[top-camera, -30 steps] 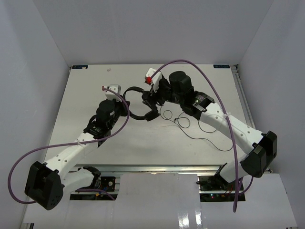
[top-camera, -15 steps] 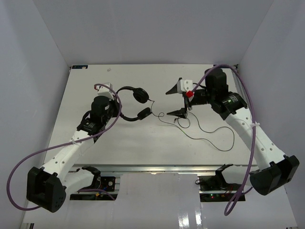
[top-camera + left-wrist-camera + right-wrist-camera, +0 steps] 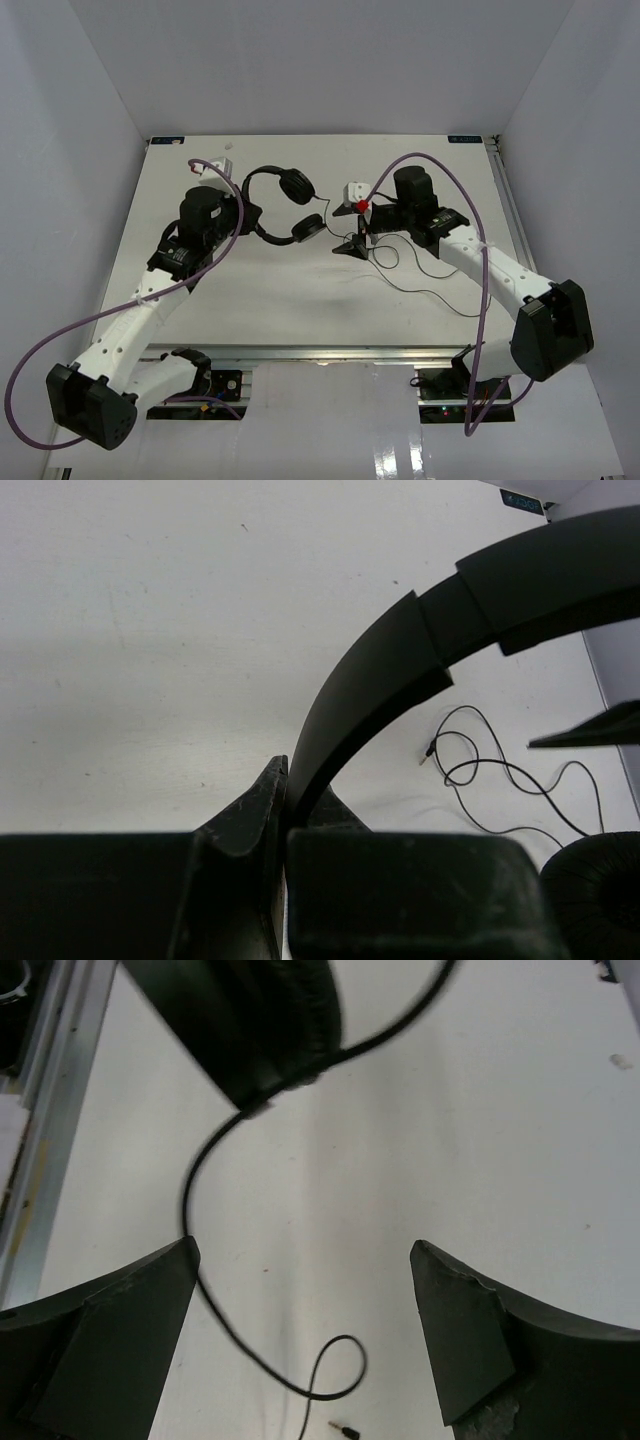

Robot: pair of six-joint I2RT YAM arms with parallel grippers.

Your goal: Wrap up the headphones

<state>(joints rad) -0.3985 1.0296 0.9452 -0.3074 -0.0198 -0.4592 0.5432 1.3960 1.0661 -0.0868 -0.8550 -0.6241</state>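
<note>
L gripper: closed tight on the headband, one finger each side of the thin black arch
L gripper, top view: at the left-centre of the table, pointing to the right
Headphones: held by the L gripper at the arch; the arch opens to the right, with both earcups on the R gripper's side
Earcups: one farther back, one nearer; cannot tell if they touch the table
R gripper: jaws wide open, nothing between them, holds nothing
R gripper, top view: just right of the nearer earcup, not touching it
Cord: comes from the earcup, curves down past one R finger, makes a small loop
Cord, top view: lies loose on the table in loops under the R arm, then runs toward the near right
Plug: free end, lying on the table near the loop
</note>
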